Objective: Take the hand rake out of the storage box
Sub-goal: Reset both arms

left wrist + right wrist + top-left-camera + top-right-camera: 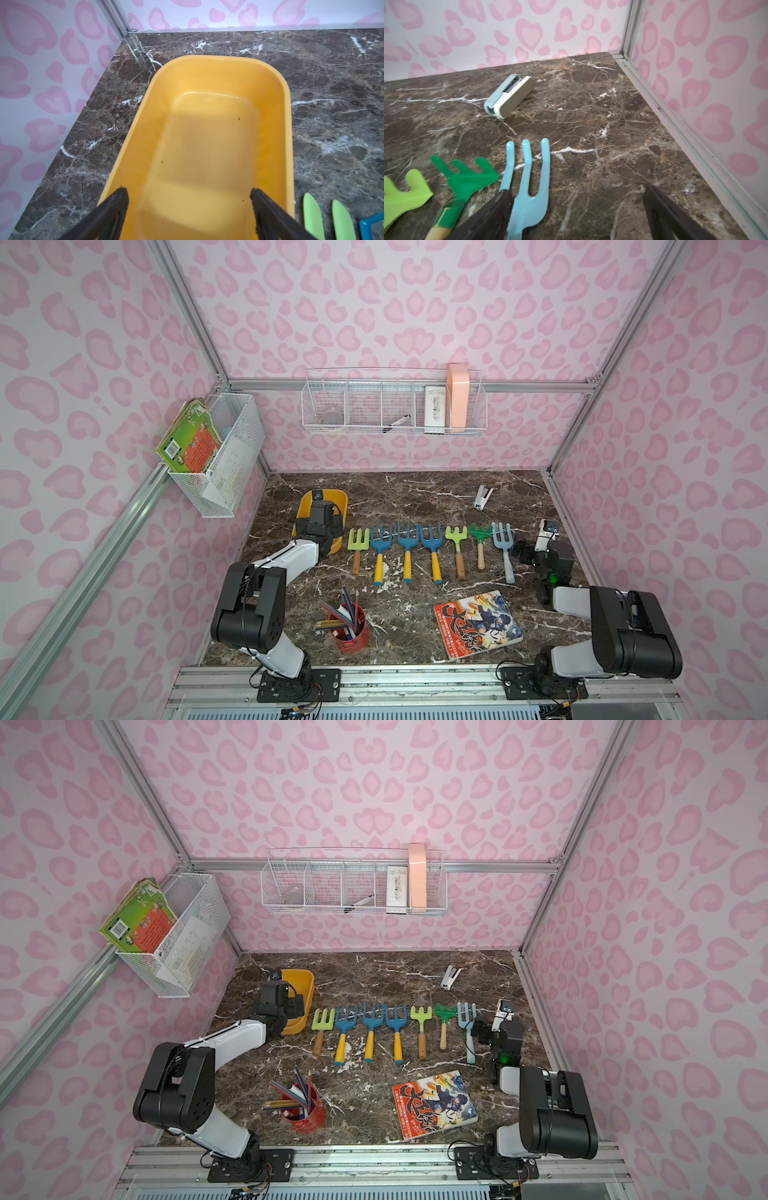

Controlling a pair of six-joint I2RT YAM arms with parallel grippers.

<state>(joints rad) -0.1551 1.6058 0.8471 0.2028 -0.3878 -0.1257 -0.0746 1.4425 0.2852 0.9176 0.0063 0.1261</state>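
The storage box (286, 124), a yellow-orange tub, stands at the table's far left (338, 499) and its inside is bare. My left gripper (188, 190) hangs open over the box's near end, nothing between its fingers. Several hand rakes and forks lie in a row on the marble to the right of the box, from a light green one (358, 545) through blue ones (406, 545) to a light blue fork (503, 543). My right gripper (579, 190) is open just right of that row. One finger overlaps the light blue fork (529, 197).
A red pencil cup (349, 628) and a comic book (478, 624) sit near the front edge. A small stapler (483, 497) lies at the back right. White wire baskets hang on the back wall (395, 406) and the left wall (224, 456).
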